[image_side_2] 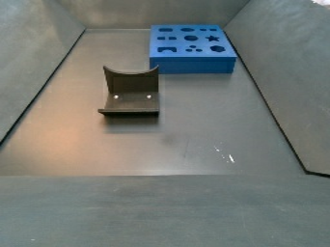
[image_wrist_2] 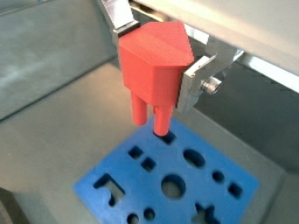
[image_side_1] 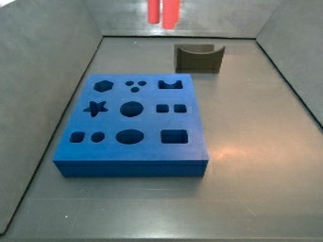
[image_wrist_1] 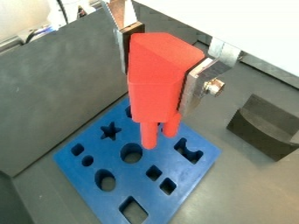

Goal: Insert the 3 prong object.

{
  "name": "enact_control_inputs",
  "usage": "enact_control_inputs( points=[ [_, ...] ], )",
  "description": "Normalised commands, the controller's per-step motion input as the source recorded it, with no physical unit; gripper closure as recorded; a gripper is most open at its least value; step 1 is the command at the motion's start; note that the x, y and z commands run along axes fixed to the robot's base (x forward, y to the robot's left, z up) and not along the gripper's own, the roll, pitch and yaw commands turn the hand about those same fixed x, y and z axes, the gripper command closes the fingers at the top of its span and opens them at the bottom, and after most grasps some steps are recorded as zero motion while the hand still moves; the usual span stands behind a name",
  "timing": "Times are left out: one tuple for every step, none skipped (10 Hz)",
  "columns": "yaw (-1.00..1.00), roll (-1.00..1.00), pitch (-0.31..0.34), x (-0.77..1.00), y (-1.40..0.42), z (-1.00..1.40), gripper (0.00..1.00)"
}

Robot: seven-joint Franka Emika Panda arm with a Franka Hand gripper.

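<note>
In both wrist views my gripper (image_wrist_1: pixel 162 70) (image_wrist_2: pixel 158 61) is shut on the 3 prong object (image_wrist_1: pixel 155 83) (image_wrist_2: pixel 149 74), a red-orange plastic piece with a thick body and slim prongs pointing down. Two silver fingers press its sides. The piece hangs above the blue block (image_wrist_1: pixel 173 171) (image_wrist_2: pixel 135 175), clear of its top, which has several shaped holes. In a side view only the prongs (image_side_1: pixel 164 9) show at the top edge, well above and behind the blue block (image_side_1: pixel 132 168). The gripper is out of frame in both side views.
A dark grey curved block (image_wrist_1: pixel 267 127) (image_side_1: pixel 198 57) (image_side_2: pixel 129 94) stands on the grey floor apart from the blue block (image_side_2: pixel 194 66). Sloping grey walls (image_side_1: pixel 51 76) enclose the floor on all sides.
</note>
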Motion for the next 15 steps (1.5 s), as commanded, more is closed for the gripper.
enact_control_inputs(
  points=[
    [-0.79,0.03,-0.191,-0.34,0.23,-0.71,1.0],
    [-0.67,0.05,-0.263,-0.37,0.33,-0.58,1.0],
    [-0.57,0.05,-0.266,-0.4,0.41,-0.58,1.0],
    [-0.42,0.06,-0.239,-0.53,0.54,-0.63,1.0],
    [-0.35,0.07,-0.231,-0.6,0.59,-0.63,1.0],
    [-0.31,0.11,-0.196,-0.6,0.59,-0.65,1.0],
    [-0.11,0.14,-0.123,-0.07,0.26,-0.83,1.0],
    [-0.07,0.08,0.0,0.07,0.17,-0.78,1.0],
    [0.0,0.1,0.107,0.01,0.07,-0.44,1.0],
    [0.06,0.12,0.059,0.03,0.08,-0.38,1.0],
    [0.0,0.11,0.034,0.0,0.09,-0.25,1.0],
    [0.0,0.04,0.031,0.0,0.12,-0.23,1.0],
    [0.03,0.0,0.0,0.03,0.16,-0.27,1.0],
    [0.06,0.0,0.029,0.19,0.12,-0.31,1.0],
    [0.03,0.0,0.041,0.25,0.07,-0.32,1.0]
  ],
)
